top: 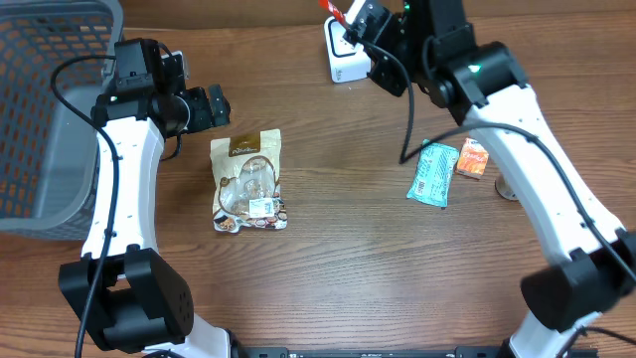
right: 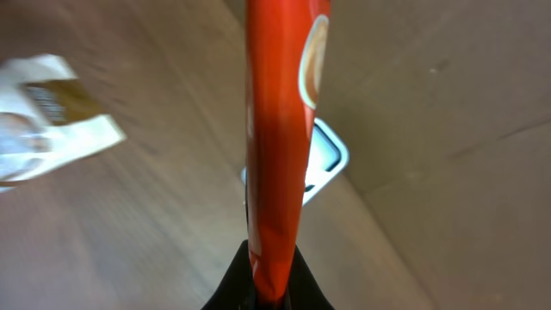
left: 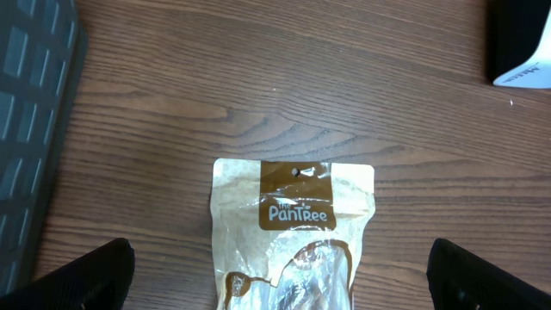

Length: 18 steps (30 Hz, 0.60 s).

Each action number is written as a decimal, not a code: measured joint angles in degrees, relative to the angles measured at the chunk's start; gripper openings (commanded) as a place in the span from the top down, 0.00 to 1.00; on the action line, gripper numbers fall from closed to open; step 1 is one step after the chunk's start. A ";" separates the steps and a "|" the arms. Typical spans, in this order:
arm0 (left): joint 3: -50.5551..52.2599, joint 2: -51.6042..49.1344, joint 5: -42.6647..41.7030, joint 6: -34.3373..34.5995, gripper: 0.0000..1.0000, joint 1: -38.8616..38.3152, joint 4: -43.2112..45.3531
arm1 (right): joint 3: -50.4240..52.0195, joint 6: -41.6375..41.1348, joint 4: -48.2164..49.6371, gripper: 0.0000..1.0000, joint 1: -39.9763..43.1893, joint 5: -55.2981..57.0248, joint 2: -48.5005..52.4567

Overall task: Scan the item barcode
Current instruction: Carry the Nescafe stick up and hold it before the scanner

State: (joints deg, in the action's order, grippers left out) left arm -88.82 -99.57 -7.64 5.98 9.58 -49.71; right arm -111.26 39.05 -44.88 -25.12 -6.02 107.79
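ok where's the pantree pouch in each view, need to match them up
Overhead: the PanTree pouch lies flat, left of centre.
Left wrist: the PanTree pouch fills the bottom centre, logo upright.
Right wrist: the PanTree pouch is a blur at the left edge.
Shared landmark: the white scanner, top centre overhead, top right corner in left wrist, behind the red packet in right wrist.

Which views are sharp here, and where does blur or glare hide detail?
Overhead: evenly lit and sharp, no strong glare. Left wrist: crisp, the brand on the brown pouch reads clearly. Right wrist: the red packet sits close to the lens and looks soft, and the white scanner and table behind it are blurred.
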 measured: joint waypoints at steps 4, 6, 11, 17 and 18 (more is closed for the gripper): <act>0.00 0.00 0.02 0.00 0.00 0.00 0.00 | 0.04 1.05 5.84 0.97 0.00 3.43 5.46; 0.00 0.00 0.02 0.00 0.00 0.00 -0.02 | 0.07 0.98 9.92 0.97 0.00 6.47 8.66; 0.00 0.00 0.02 0.00 0.00 0.00 0.00 | 0.11 1.01 16.06 0.97 0.00 14.27 15.32; 0.00 0.00 0.02 0.00 0.00 0.00 0.00 | 0.11 3.13 19.56 0.96 0.00 18.91 21.92; 0.00 0.00 0.02 0.00 0.00 0.00 0.00 | 0.11 3.69 20.11 0.96 0.00 19.63 23.02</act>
State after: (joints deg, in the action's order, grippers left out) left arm -88.82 -99.57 -7.62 5.98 9.58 -49.71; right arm -111.15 42.74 -24.77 -25.12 13.61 130.80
